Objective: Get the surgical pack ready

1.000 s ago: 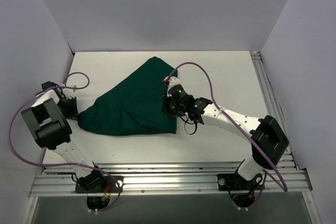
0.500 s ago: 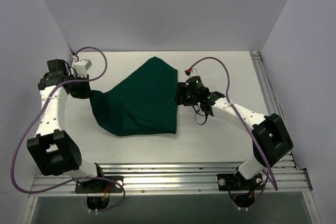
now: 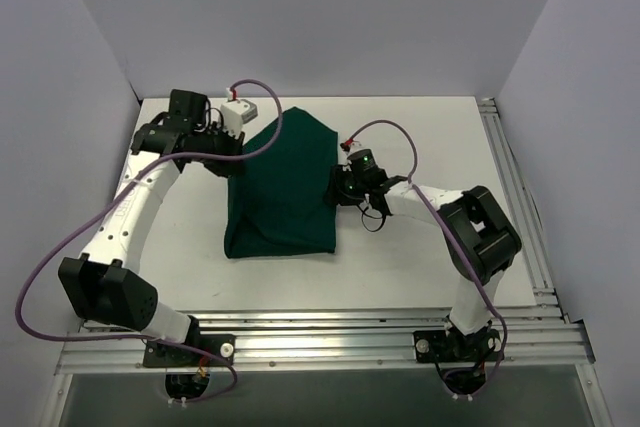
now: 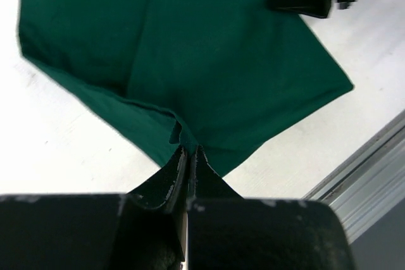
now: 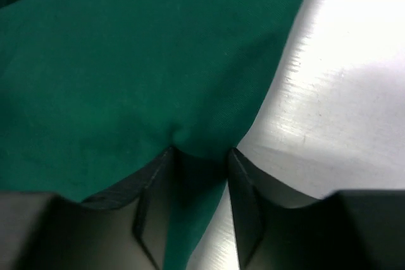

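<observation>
The surgical pack shows only as a dark green cloth drape (image 3: 280,197), lying partly folded on the white table (image 3: 420,267). My left gripper (image 3: 228,147) is shut on the drape's far-left corner and holds it raised above the table. In the left wrist view the cloth (image 4: 209,55) hangs away from the closed left gripper (image 4: 188,151). My right gripper (image 3: 337,187) stands open at the drape's right edge. Its jaws straddle that edge of cloth (image 5: 139,61) without pinching it, as seen at the right gripper (image 5: 200,153).
Aluminium rails run along the table's near edge (image 3: 330,337) and its right side (image 3: 510,177). White walls close in the left, back and right. A purple cable (image 3: 60,247) loops off the left arm, and another (image 3: 400,142) arches over the right wrist.
The left arm swung from the near left to the far left-centre, carrying the drape's corner and folding the cloth narrower. The right gripper opened and shifted to the drape's right edge.
</observation>
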You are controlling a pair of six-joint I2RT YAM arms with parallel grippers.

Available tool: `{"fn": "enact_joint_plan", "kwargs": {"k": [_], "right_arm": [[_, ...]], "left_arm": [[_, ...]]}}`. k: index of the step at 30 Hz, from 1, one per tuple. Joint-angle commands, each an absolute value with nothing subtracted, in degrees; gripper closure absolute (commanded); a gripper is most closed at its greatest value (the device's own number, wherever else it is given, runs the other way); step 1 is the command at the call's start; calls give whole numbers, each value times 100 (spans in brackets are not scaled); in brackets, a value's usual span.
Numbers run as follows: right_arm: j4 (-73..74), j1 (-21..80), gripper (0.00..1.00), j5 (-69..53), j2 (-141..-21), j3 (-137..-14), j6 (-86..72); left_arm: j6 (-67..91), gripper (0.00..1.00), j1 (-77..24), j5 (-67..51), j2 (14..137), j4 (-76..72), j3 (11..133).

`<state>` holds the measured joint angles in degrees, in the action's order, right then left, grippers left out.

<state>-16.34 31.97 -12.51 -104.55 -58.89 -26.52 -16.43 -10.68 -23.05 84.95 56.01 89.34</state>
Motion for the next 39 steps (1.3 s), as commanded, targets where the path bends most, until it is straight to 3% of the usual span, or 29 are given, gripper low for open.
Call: {"fn": "enact_joint_plan", "kwargs": {"k": [1, 6, 16, 30, 33, 39], "right_arm": [[-2021, 3269, 68, -1459, -10433, -5933, -2672], [-2197, 3384, 76, -1494, -10389, -5924, -2777], [-2689, 3392, 77, -1731, -10380, -5669, -3225], [-2813, 3358, 75, -1767, -10362, -5643, -3419], [-2716, 3340, 73, -1653, -10319, -5625, -3445], [-2453, 3278, 69, -1415, -10143, -5686, -3393]], "left_arm": [[-1459, 98, -1554, -2259, 8666, 5441, 9325], [-1327, 98, -2433, -2355, 9166, 5108, 9536], [-1274, 98, -3567, -2689, 10344, 4421, 9607], [-1265, 98, -3735, -3287, 11030, 3560, 8956], [-1397, 88, -3744, -3296, 11066, 3595, 8912], [-1608, 55, -3735, -3199, 11013, 3823, 9044]]}}
